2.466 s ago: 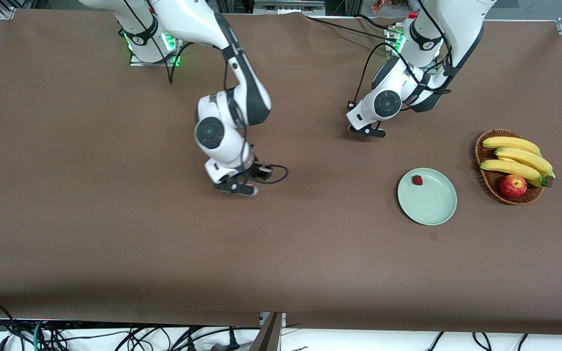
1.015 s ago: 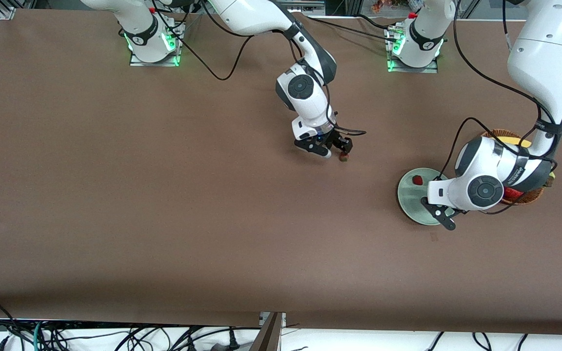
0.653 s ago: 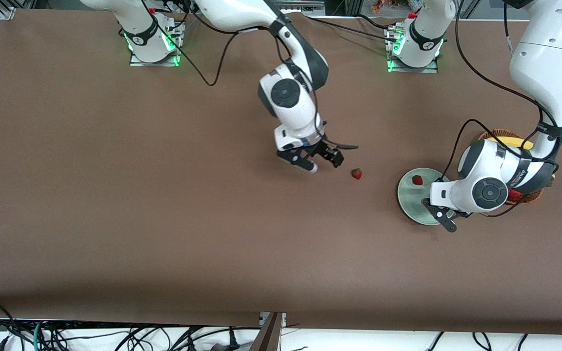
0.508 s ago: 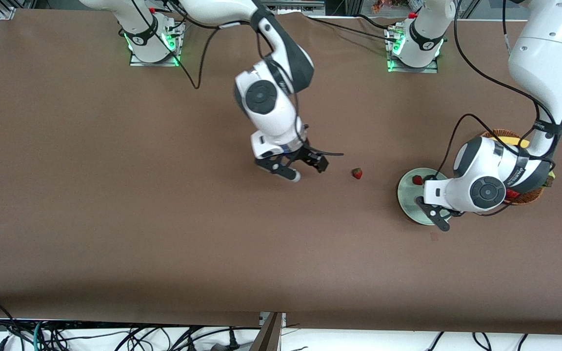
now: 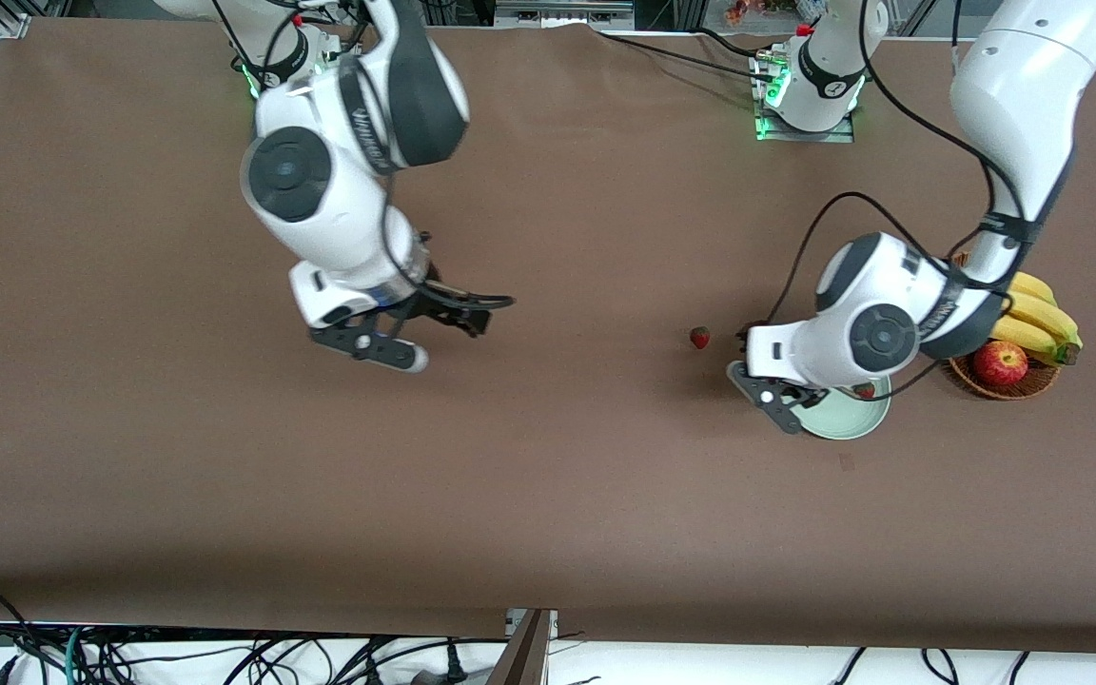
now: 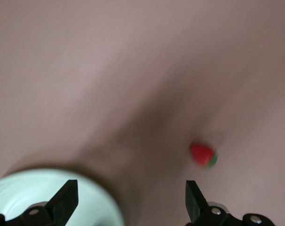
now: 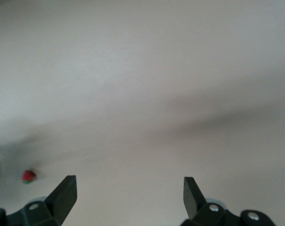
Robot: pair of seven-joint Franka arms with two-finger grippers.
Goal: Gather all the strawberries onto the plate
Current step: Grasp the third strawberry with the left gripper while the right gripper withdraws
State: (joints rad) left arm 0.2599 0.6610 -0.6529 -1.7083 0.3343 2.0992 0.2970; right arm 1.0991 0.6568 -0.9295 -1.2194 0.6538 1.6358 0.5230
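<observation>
A small glossy red strawberry [image 5: 699, 337] lies on brown matte table [image 5: 129, 428] beside the smooth round plate [image 5: 848, 420]; left gripper [image 6: 130, 200] over plate edge and right gripper [image 7: 128, 195] over bare table, both wide apart.

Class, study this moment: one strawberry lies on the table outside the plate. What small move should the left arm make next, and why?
Probably shift the left gripper, open over the plate rim, toward the right arm's end and down over the loose strawberry. That berry lies on the bare table beside the plate, closest to this gripper, while the right gripper hangs open farther away.
</observation>
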